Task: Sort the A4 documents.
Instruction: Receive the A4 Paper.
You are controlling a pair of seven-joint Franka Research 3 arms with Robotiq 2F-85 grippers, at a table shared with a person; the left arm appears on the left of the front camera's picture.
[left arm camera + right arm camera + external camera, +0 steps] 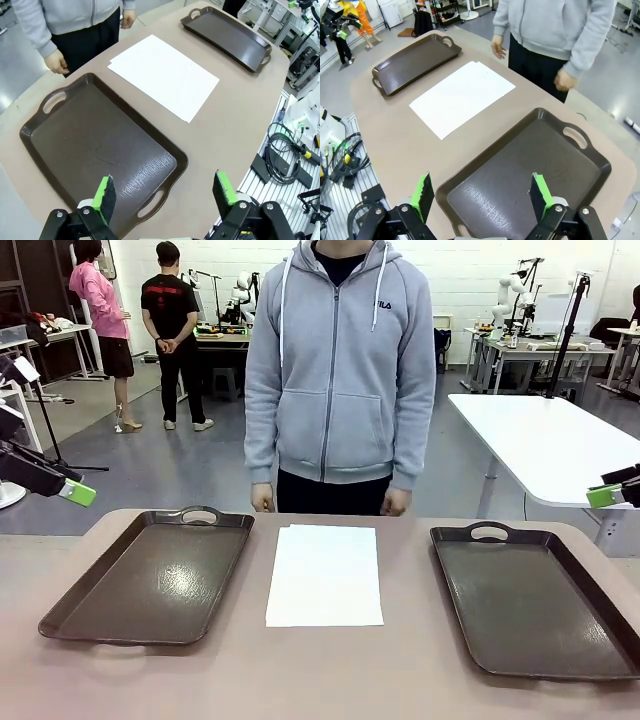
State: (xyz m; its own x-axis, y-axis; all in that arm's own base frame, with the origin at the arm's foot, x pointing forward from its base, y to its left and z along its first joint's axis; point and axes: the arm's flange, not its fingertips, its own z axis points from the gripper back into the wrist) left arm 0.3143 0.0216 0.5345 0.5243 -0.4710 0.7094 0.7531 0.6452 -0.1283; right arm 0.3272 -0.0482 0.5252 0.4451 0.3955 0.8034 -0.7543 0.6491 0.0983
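The papers [324, 575] lie flat on the table [400, 680], between the two trays and touching neither. The left gripper [164, 184] hangs wide open above the left tray [150, 580], and the right gripper [481, 184] is just as wide above the right tray [540, 600]. Neither gripper holds anything.

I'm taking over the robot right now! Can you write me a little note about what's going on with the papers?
Open and empty: left gripper, raised by the left tray; right gripper, raised by the right tray.
The A4 documents lie flat on the table between the trays, untouched.
The person's hands hang at the far edge.
Done: nothing, no sheet in either tray.
Left: all the sorting.
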